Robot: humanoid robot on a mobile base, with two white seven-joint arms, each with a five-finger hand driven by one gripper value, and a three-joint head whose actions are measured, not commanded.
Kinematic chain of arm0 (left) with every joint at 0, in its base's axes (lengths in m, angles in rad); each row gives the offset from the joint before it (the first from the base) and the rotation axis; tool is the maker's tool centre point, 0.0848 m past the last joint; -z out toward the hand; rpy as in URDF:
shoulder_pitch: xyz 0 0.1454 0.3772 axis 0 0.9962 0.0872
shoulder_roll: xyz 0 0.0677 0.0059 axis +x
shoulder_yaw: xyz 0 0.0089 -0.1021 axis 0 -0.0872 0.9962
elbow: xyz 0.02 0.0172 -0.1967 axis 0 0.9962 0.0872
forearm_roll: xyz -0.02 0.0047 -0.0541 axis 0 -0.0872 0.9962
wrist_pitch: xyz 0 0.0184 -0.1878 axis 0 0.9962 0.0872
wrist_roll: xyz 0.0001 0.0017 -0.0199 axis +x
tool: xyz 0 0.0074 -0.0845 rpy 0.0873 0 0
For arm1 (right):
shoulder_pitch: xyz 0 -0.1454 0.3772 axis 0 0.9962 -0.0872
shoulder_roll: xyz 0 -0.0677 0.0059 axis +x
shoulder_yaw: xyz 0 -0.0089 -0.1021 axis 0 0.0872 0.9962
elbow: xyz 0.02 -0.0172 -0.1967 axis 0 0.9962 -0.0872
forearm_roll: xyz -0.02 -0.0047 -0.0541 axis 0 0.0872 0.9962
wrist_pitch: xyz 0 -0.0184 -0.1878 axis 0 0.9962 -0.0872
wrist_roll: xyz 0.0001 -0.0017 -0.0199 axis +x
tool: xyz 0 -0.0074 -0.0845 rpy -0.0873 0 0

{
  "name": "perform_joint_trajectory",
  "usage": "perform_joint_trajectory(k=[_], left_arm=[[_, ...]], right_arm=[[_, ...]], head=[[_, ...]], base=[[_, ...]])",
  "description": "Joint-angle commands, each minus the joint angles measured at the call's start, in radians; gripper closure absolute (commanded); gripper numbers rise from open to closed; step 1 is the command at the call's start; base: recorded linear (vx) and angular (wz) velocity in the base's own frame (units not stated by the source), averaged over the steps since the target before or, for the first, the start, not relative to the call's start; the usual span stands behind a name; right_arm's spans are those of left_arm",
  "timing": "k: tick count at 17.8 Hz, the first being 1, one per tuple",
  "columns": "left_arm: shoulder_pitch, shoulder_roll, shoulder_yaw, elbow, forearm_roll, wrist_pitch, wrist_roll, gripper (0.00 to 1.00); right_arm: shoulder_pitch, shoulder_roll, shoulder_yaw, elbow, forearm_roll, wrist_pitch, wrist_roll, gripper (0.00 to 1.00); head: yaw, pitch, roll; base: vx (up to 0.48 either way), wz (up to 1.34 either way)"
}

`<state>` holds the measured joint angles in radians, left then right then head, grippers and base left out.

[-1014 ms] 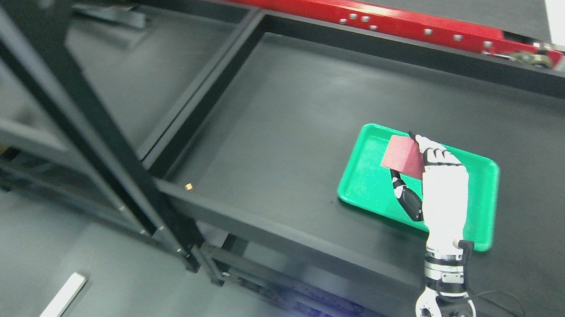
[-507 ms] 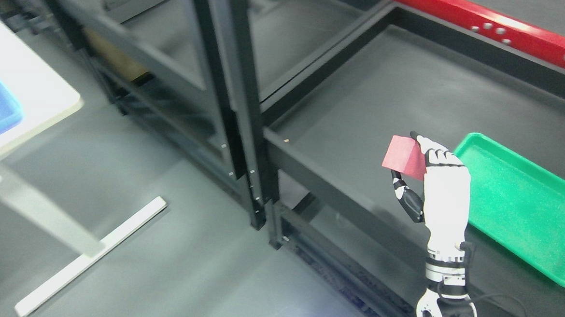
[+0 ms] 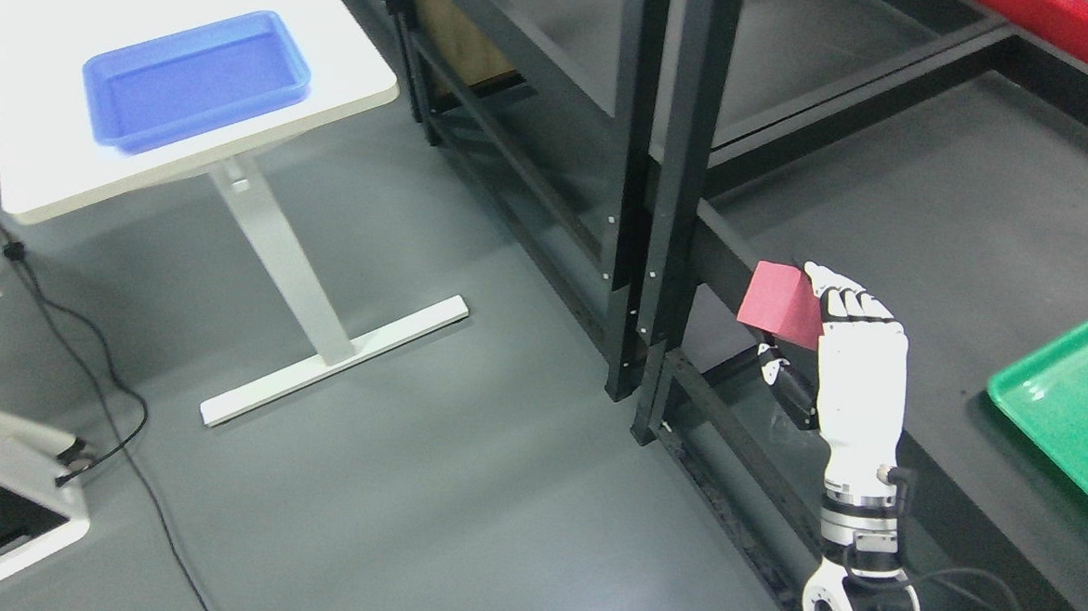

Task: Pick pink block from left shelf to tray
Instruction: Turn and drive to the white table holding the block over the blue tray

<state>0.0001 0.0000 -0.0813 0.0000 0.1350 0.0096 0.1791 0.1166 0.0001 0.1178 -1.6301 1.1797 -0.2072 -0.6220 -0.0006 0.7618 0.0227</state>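
Right hand (image 3: 853,359) is gripping the pink block (image 3: 780,305), fingers pinching it from above and thumb from below, holding it up off the shelf (image 3: 930,223). Farther left, the blue tray (image 3: 197,78) is sitting on the white table (image 3: 39,167), likely the drop-off.

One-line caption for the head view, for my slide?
Right hand holds pink block beside shelf, blue tray on table.

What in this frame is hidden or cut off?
Head view only:
- green tray: cut by the right edge.
- pink block: its far side covered by the right hand.
- left arm: out of frame.
- blue tray: fully in view on the white table.
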Motion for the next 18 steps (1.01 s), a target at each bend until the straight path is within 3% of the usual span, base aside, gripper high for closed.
perform_joint_trajectory(k=[1,11,18], left_arm=[[-0.029,0.017,0.0,-0.017,0.0,0.0,0.0,0.0],[-0.029,0.017,0.0,-0.017,0.0,0.0,0.0,0.0],[-0.031,0.017,0.0,-0.017,0.0,0.0,0.0,0.0]], right_arm=[[0.001,-0.018,0.0,-0.004,0.0,0.0,0.001,0.95],[0.005,-0.018,0.005,-0.004,0.0,0.0,0.001,0.95],[0.005,-0.018,0.005,-0.002,0.0,0.0,0.002,0.95]], head=[[0.0,0.0,0.0],[0.0,0.0,0.0],[0.0,0.0,0.0]], base=[[-0.137,0.65],[-0.064,0.62],[0.07,0.64]])
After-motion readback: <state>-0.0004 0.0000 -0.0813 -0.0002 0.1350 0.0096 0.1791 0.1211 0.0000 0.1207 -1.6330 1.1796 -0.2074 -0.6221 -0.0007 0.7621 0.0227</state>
